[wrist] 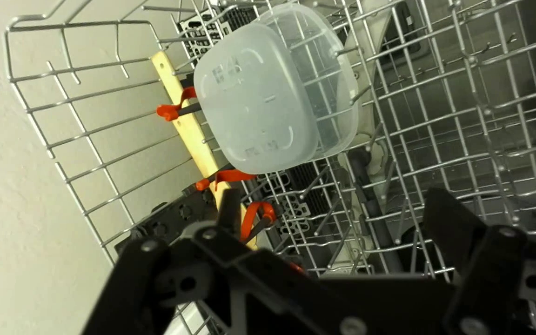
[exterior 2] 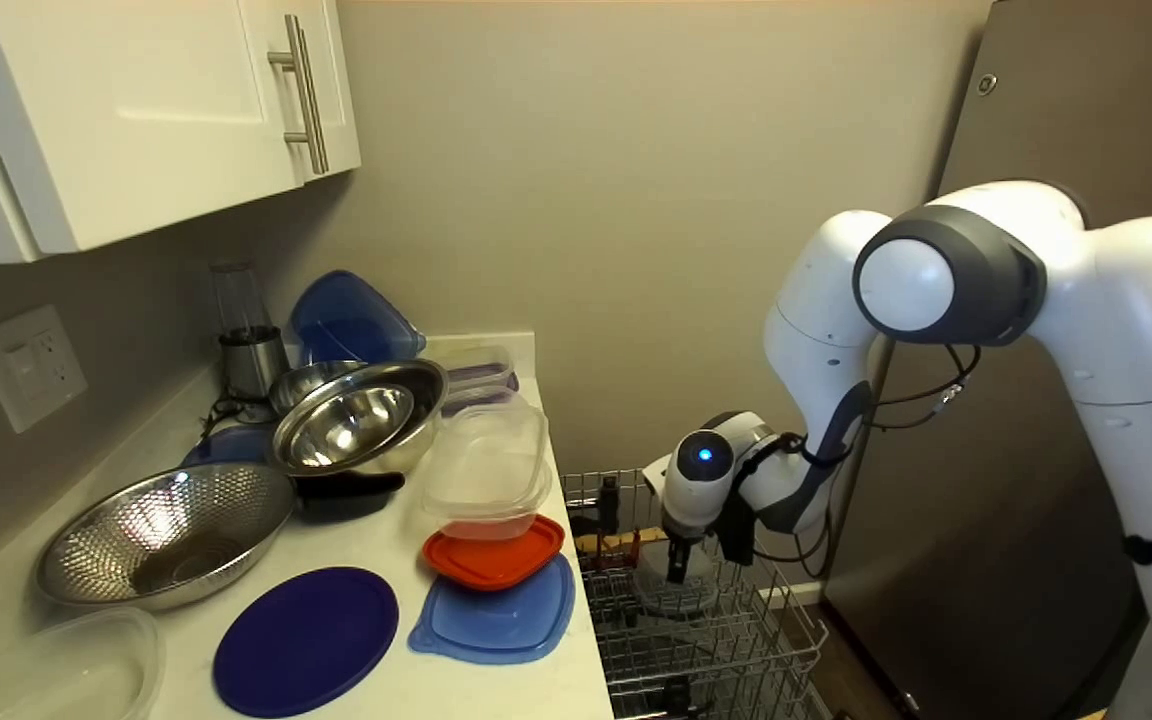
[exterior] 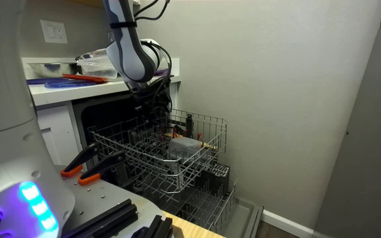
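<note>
Black two-fingered gripper (wrist: 335,204): jaws spread wide, nothing held. Nearest item: translucent rounded-square plastic container (wrist: 258,102), base toward the wrist camera, in the silver wire upper rack (wrist: 82,24), at 11 o'clock from the gripper (wrist view), apart from both fingers (wrist: 449,221).

Judged handling: square the fingers to one wall, keep the tips off the tines, close softly; thin plastic may flex or skid.

Wrist view, from the container: long yellow wooden strip (wrist: 200,145) at 8 o'clock, orange-red looped pieces (wrist: 235,176) along it. Silver wire lower rack (exterior: 207,201): 5 o'clock of the container, in an exterior view.

Count: gripper 1, fingers 2; container in upper rack 1; strip 1; looped pieces at least 3, view part-blocked; racks 2. White counter (exterior 2: 496,695), 9 o'clock from the gripper in an exterior view: orange-red plastic lid (exterior 2: 494,555) 1, perforated steel colander (exterior 2: 166,540) 1.
</note>
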{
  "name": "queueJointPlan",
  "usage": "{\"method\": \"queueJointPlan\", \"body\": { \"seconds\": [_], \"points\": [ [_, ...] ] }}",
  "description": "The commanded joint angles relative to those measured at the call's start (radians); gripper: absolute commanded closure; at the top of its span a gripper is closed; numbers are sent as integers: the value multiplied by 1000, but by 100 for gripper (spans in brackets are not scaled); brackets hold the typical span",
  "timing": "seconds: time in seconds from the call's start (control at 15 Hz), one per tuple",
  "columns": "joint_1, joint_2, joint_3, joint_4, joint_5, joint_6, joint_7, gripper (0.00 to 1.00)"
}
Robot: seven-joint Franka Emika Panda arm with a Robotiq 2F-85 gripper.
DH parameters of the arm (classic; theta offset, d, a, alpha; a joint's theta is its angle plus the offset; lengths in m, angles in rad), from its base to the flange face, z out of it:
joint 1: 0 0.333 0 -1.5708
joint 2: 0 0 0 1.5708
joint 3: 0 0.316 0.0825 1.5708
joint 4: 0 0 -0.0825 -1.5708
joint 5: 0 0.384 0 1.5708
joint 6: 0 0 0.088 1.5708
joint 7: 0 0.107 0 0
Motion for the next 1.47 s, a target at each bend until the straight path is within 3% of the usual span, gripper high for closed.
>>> {"method": "queueJointPlan", "body": {
  "seconds": [0.0, 0.6, 1.07, 1.4],
  "points": [
    [0, 12, 0, 16, -11, 1, 10, 0],
    [0, 31, 0, 35, -17, 2, 14, 0],
    [-28, 201, -46, 170, -206, -35, 142, 0],
    [-79, 322, -23, 301, -372, -25, 240, 0]
  ]
}}
